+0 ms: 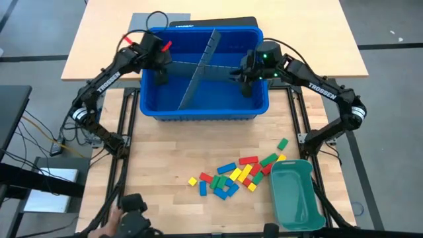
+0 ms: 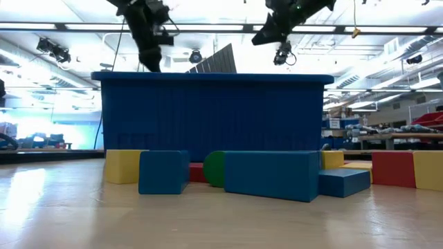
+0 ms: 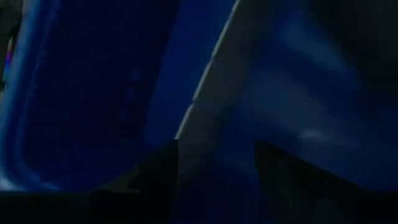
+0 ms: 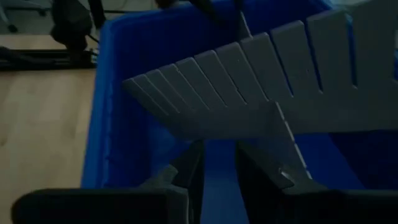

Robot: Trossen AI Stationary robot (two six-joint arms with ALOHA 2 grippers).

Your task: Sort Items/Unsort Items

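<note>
The only legible marking is the brand name "TROSSEN", printed in white capitals along both arms. It appears on the left arm (image 1: 108, 78), upper left of the frame, and on the right arm (image 1: 325, 90), upper right.

two dark jointed arms marked trossen in white, trailing black cables.

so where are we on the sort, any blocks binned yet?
None binned that I can see. The small red, yellow, green and blue toy blocks lie in a loose pile on the wooden table beside the teal-green plastic tray. In hand: the left gripper and right gripper are both above the blue plastic bin, over the grey slotted divider sheets. Left: all the sorting.
</note>
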